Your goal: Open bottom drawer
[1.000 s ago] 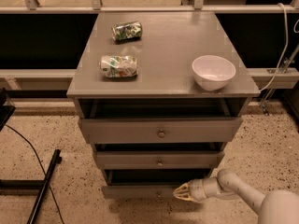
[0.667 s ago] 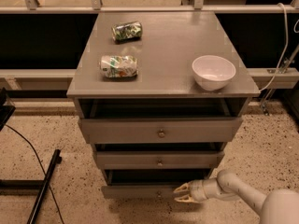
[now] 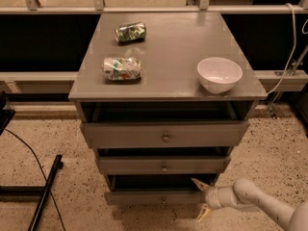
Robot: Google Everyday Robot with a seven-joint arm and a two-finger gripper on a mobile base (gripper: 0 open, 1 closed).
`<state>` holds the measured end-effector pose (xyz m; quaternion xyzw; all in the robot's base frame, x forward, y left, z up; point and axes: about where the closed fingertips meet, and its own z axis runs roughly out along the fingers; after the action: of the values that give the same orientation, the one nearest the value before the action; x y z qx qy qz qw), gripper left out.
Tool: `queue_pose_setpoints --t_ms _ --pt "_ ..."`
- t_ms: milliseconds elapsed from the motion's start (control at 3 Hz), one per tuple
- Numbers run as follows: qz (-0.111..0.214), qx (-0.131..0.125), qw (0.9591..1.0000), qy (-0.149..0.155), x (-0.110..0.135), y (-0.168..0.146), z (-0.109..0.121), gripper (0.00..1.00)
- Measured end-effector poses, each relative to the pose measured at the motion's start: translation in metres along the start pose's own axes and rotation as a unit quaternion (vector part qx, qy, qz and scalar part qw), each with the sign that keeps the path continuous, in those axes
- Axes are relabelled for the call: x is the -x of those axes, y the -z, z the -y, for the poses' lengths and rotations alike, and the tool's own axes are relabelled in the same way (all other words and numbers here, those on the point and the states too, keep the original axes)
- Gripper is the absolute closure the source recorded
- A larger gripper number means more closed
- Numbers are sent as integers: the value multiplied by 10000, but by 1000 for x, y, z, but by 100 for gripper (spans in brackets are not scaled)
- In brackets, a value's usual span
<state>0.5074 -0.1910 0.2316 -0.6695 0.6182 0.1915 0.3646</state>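
In the camera view, a grey cabinet stands on a speckled floor, all three drawer fronts pulled slightly out. The bottom drawer is the lowest and narrowest front, with a small knob at its centre. The gripper sits at that drawer's right end, its pale fingers spread apart, one above and one below the front's edge. On the cabinet top, a white bowl is near the front right corner, one crushed can is near the front left, and another can is toward the back left.
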Motion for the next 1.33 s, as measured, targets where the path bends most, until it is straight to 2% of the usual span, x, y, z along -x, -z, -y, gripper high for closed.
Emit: queue_pose_setpoints --t_ms 333,667,1000,1333 --pt "-361 -17 9993 -119 -17 12 2 0" --pt "-557 170 9981 -212 -41 10 0 0" --pt "-602 236 9974 -318 -66 7 -1 0" --pt "-617 232 9973 -311 -77 5 3 16"
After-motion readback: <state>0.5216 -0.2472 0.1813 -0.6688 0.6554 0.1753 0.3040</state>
